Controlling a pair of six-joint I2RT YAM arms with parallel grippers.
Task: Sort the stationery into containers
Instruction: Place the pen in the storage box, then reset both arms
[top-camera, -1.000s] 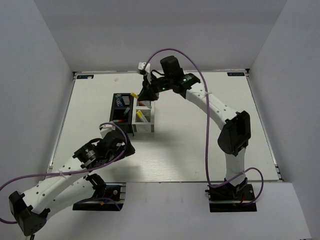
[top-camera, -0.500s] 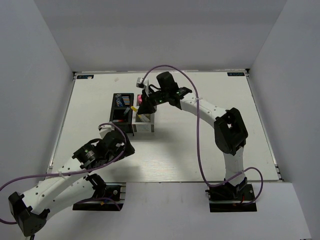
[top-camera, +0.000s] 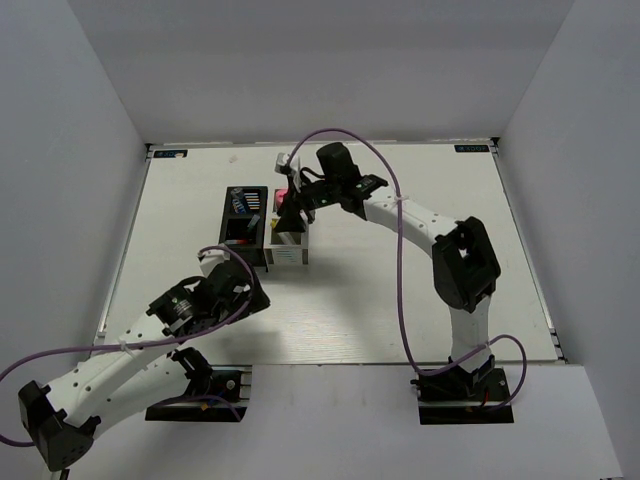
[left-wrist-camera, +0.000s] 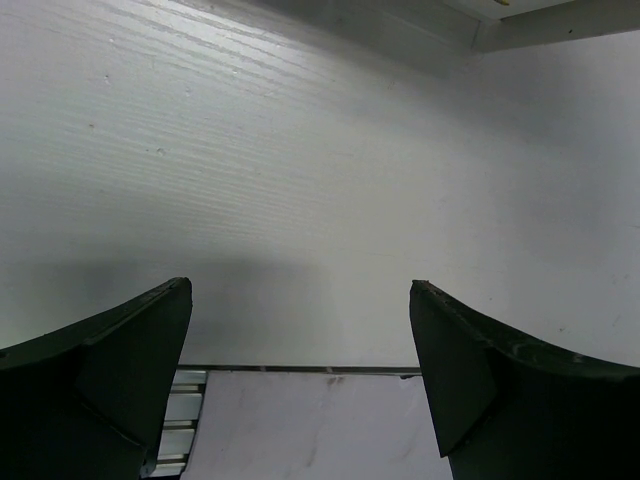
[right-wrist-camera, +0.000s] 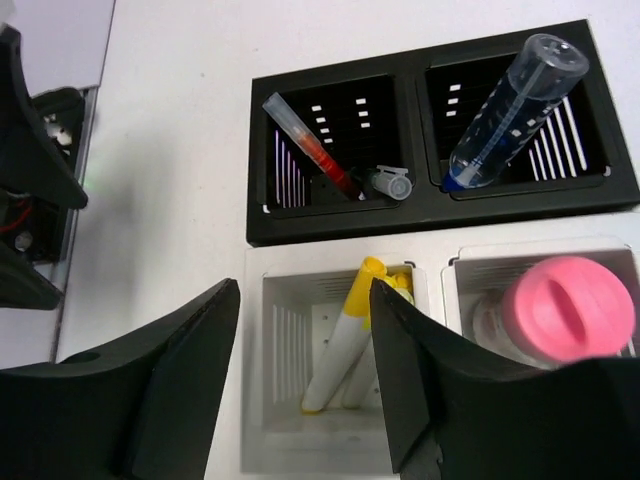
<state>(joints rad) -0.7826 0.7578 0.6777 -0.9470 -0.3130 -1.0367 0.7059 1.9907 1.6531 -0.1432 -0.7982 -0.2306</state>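
pink-capped tub (right-wrist-camera: 567, 308), yellow-tipped sticks (right-wrist-camera: 348, 340), red pen (right-wrist-camera: 310, 152), blue-and-white tube (right-wrist-camera: 510, 115) — all lodged in organiser boxes (right-wrist-camera: 440, 225); sorting judged nearly complete. left pincer (left-wrist-camera: 300, 288), right pincer (right-wrist-camera: 305, 290) — held wide, empty.

a lab test cell: white table (top-camera: 380, 300) boxed in by plain grey walls (top-camera: 330, 70), robot arms (top-camera: 405, 212) bolted on.

no word, number or brand can be read in any view. two small dark stickers, one (top-camera: 170, 153) at the far left corner of the white table (top-camera: 400, 290) and one (top-camera: 475, 149) at the far right, carry pale marks too small to make out. the clear plastic tube with a blue tip (right-wrist-camera: 510, 110), leaning in a compartment of the black square-celled organiser box (right-wrist-camera: 420, 215), bears rows of short blue printed dashes, not legible as characters.
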